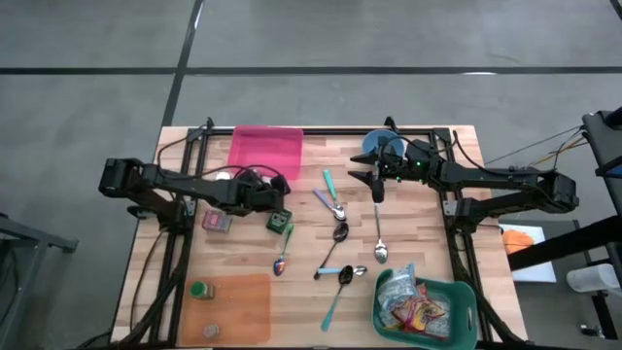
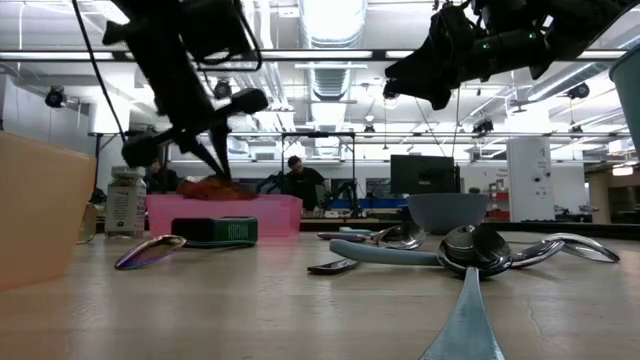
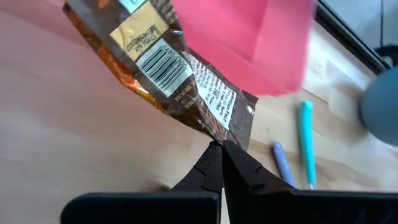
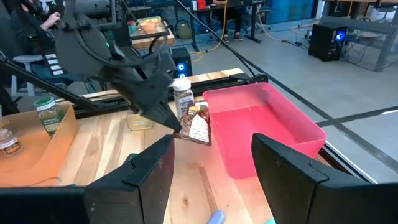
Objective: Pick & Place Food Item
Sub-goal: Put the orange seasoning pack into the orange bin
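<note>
Left wrist view alone shows the snack packet's barcode.

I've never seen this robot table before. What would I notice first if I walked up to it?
Probably the left gripper: its fingers pinch a brown snack packet held up beside the bright pink bin at the table's back edge. Next, the shiny spoons scattered across the middle, under the right gripper hanging open above them. Last, a green basket full of colourful packets in the front right corner.
</note>
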